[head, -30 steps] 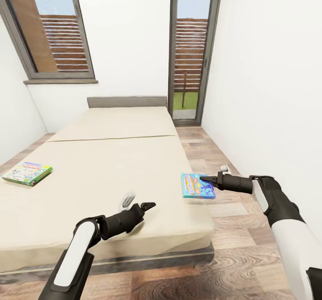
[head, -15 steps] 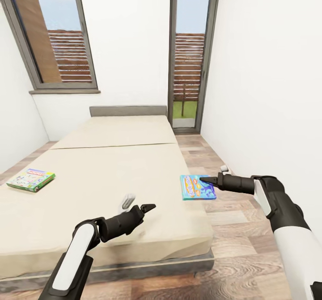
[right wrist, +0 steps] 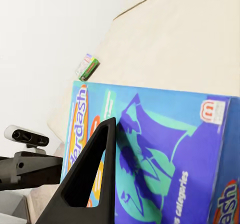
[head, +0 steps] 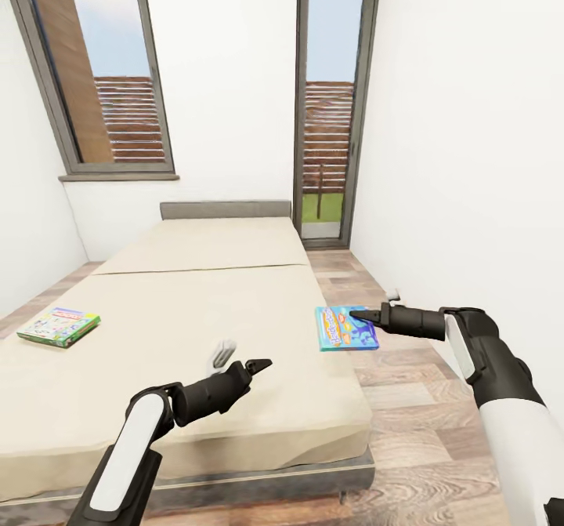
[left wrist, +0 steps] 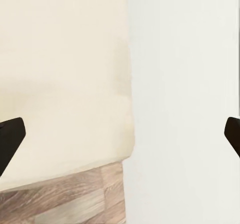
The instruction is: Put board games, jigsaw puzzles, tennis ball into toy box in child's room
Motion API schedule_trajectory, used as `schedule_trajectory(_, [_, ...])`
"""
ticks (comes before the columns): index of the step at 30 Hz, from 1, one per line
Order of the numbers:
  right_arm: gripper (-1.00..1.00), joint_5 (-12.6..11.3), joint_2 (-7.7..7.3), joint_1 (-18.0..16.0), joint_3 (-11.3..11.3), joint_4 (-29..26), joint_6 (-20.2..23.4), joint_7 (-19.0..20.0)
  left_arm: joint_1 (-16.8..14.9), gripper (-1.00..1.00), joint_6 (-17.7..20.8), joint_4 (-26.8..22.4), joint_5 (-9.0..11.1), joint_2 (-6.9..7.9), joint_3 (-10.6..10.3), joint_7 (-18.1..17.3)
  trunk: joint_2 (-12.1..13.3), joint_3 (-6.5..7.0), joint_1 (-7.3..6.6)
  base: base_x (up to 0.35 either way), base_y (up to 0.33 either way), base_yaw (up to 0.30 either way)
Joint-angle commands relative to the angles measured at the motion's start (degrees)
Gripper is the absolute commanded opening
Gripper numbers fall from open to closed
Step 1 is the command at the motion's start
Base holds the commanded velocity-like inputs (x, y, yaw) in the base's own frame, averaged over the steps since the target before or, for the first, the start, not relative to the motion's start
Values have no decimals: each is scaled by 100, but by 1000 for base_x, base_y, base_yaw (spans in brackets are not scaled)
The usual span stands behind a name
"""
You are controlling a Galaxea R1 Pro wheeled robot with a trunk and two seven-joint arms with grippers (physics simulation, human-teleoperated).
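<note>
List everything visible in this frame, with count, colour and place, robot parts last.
Blue board game: one, blue with orange lettering, held over the bed's right edge.
Green board game: one, green and white, lying on the bed's left side.
Bed: one, beige cover, grey headboard, room centre.
Windows: two, grey frames, far wall; one tall and narrow.
Floor: wood planks, right of the bed.
Walls: white.
Right gripper: black, shut on the blue board game.
Left gripper: black, open, empty, over the bed's foot.

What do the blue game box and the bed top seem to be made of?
Blue box: probably printed cardboard with a smooth finish, judging by sharp edges and colourful lettering. Bed top: looks like matte beige fabric, plain with soft rounded corners.
</note>
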Motion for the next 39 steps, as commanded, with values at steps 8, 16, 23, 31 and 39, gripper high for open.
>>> schedule_trajectory(8, [-100, -2, 49, -2, 9, 8, 34, -26, 122, 100, -25, 1, 55, 220, 76, -16, 319, 138, -177, 0, 0, 36])
schedule_trajectory(16, [-100, 6, 77, -2, 17, 20, 34, -38, 203, 100, -40, 3, 51, 335, 192, -164, 640, 282, -352, 0, 0, 223])
schedule_trajectory(23, [-100, 11, 81, -2, 18, 22, 34, -41, 216, 100, -42, 3, 51, 350, 207, -185, 921, 408, -506, 0, 0, 271])
schedule_trajectory(31, [-100, 15, 82, -2, 18, 23, 34, -42, 221, 100, -48, 3, 49, 350, 196, -189, 1241, 551, -682, 0, 0, 285])
schedule_trajectory(39, [-100, 37, 88, -2, 18, 20, 34, -121, 236, 100, -50, 3, 44, 339, 163, -189, 1562, 695, -858, 0, 0, 287])
